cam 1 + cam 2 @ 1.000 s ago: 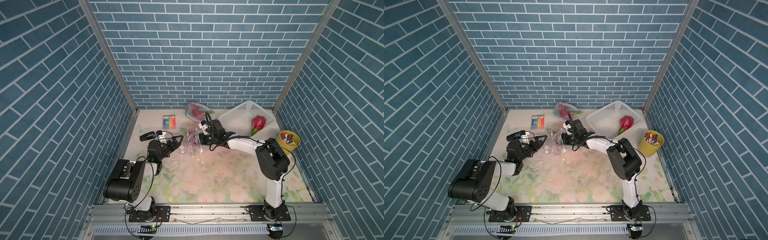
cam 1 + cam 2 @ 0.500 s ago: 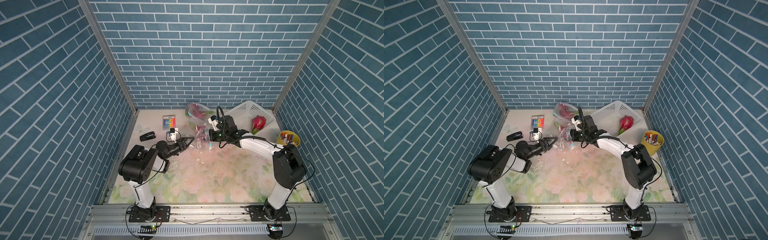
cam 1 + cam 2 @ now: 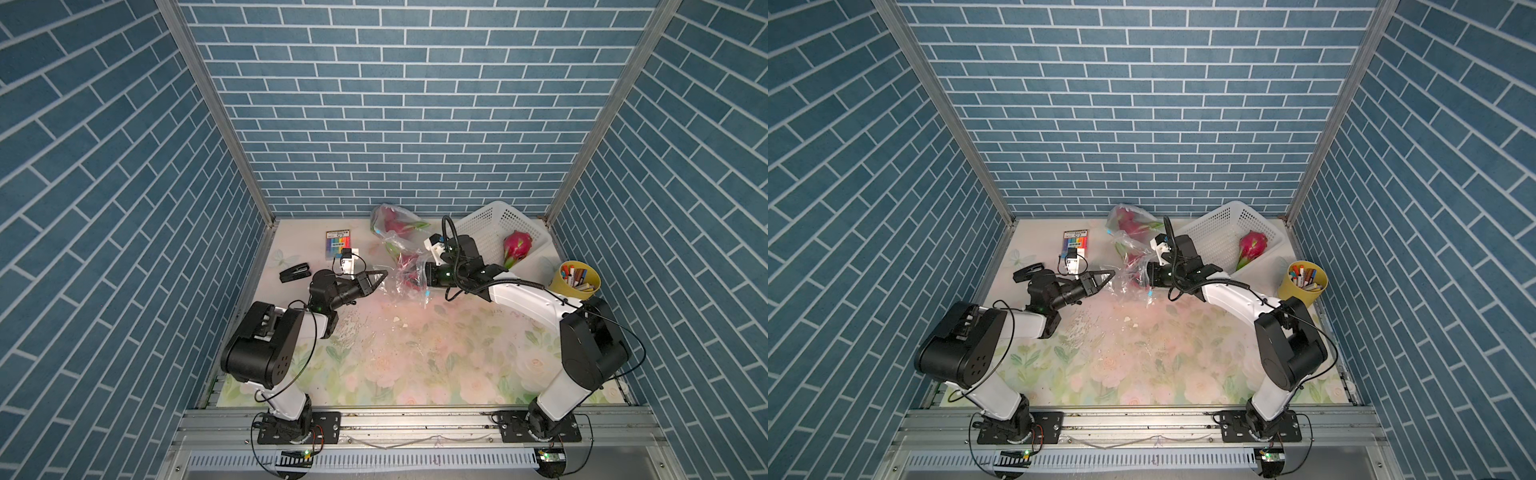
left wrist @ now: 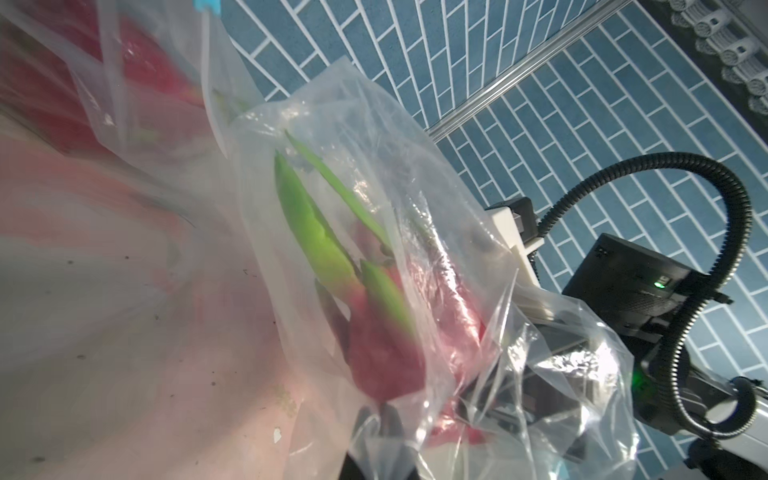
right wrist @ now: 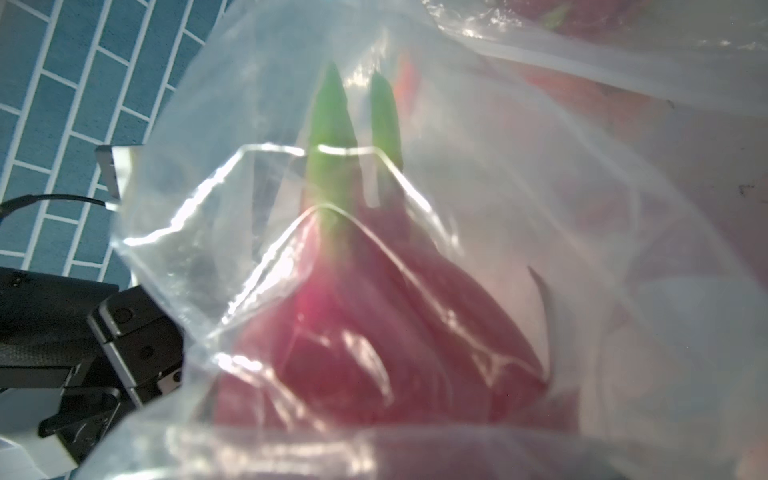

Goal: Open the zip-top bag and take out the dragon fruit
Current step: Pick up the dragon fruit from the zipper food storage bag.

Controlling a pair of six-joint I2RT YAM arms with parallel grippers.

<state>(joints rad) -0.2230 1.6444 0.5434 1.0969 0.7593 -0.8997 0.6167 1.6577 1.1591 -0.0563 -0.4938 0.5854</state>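
A clear zip-top bag [image 3: 398,287] [image 3: 1124,287] is held up between my grippers, above the middle of the table's far half, with a magenta dragon fruit [image 3: 408,272] [image 4: 386,361] [image 5: 374,332] inside it, green tuft up. My left gripper [image 3: 385,273] [image 3: 1112,273] [image 4: 384,419] is shut on the bag's left edge, pinching the film. My right gripper [image 3: 417,276] [image 3: 1144,276] has come in from the right and is pushed into the bag. Film drapes over it and hides its fingers. The fruit fills the space at its jaws, which stand wide around it.
A second clear bag [image 3: 392,226] holding dragon fruit lies by the back wall. A white basket [image 3: 486,220] at the back right holds one dragon fruit [image 3: 516,245]. A yellow cup [image 3: 578,286] of markers stands at the right. A stapler [image 3: 294,272] and a marker pack [image 3: 337,242] lie at the left.
My left gripper reached right to the bag and went from open to shut on its edge. My right arm shifted right, and the bag and fruit moved with it.
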